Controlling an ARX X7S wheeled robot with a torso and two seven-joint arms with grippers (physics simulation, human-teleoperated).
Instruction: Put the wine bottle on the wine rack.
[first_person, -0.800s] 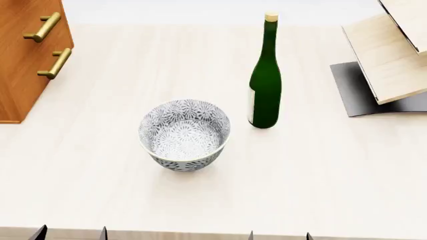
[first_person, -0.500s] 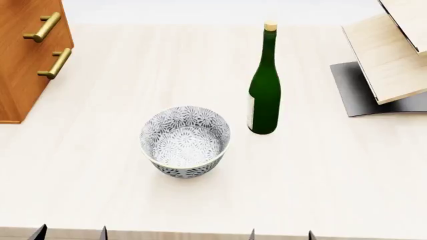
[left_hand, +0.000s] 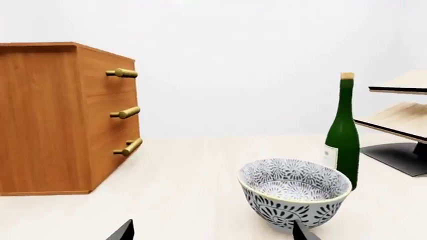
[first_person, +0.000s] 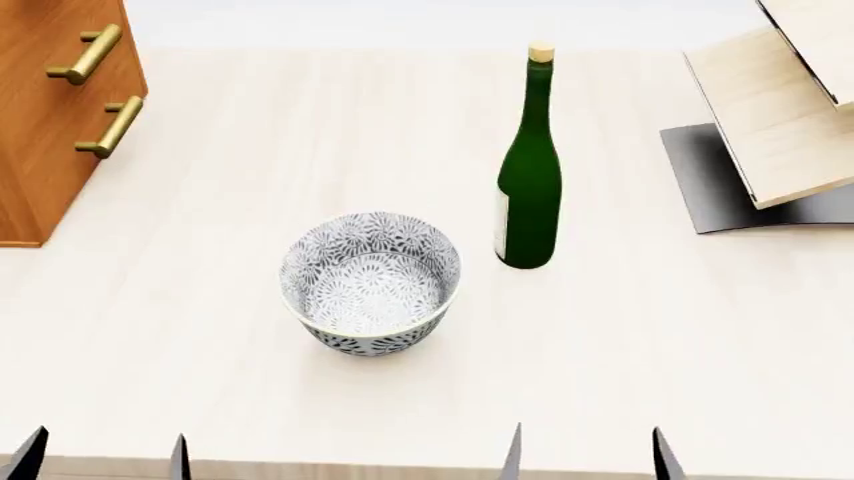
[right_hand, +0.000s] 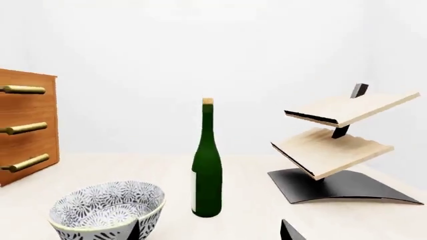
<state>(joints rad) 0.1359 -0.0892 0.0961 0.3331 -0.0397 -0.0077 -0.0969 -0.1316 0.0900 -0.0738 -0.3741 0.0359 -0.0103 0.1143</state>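
Both jaws spread, tips risen further into head view since earlier; wine bottle (first_person: 529, 190) upright, unmoved.

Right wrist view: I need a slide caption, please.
Upright wine bottle stands on the table between the bowl and the empty wine rack; nothing grasped yet.
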